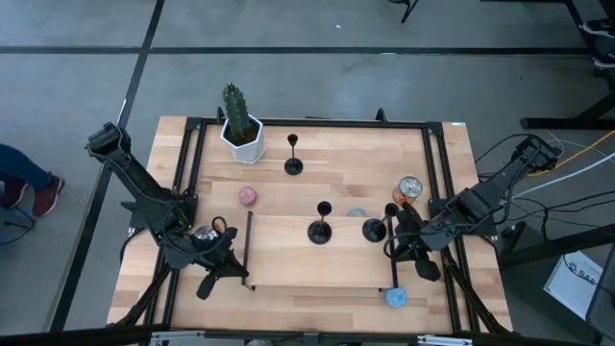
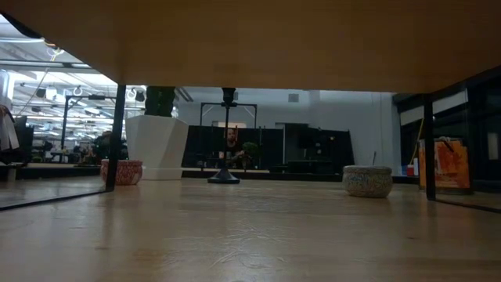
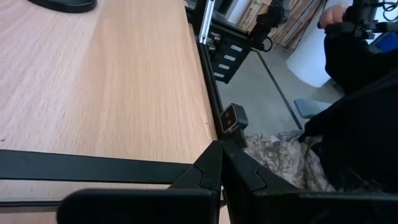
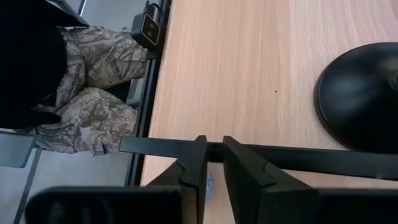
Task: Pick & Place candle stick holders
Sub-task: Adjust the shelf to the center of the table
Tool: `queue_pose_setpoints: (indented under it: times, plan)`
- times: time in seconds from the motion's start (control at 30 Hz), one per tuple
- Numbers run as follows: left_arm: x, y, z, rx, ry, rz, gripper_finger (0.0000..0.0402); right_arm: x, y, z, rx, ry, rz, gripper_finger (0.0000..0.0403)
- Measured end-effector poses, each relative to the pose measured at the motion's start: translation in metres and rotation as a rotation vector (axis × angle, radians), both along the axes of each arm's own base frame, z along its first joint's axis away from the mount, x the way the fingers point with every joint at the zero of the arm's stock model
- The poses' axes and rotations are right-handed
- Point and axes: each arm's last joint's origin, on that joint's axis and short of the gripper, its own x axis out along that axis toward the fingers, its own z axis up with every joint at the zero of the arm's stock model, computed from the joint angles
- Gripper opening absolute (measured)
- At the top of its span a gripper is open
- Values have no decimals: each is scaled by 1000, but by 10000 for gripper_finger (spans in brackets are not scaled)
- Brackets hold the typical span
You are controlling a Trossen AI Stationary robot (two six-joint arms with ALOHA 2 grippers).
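Observation:
Three slim black candle stick holders stand upright on their round bases: one on the wooden table toward the far edge [image 1: 293, 154], also in the low view [image 2: 227, 137], and two on a raised wooden shelf, one at mid-table [image 1: 320, 223] and one right of it [image 1: 375, 229]. My left gripper [image 1: 226, 269] is shut and empty near the table's near-left part, its fingers meeting in the left wrist view [image 3: 221, 169]. My right gripper [image 1: 399, 255] is slightly open and empty just on the near side of the right holder, whose base shows in the right wrist view [image 4: 360, 99].
A cactus in a white pot [image 1: 240, 130] stands at the far left. On the table are a pink tin [image 1: 248, 196], a grey tin [image 1: 356, 213], a blue tin [image 1: 396, 298], a can [image 1: 410, 187] and a silver can [image 1: 202, 234]. A person in patterned trousers [image 4: 93, 106] stands at the near edge.

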Motion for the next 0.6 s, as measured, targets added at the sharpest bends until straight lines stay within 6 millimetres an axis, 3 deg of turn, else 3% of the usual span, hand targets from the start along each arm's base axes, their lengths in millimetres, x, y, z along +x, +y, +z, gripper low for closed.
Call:
queue_pose_setpoints:
  times: [0.6]
  plan:
    - [4, 11, -6, 79, 30, 99, 2, 5, -12, -2, -46, 20, -46, 54]
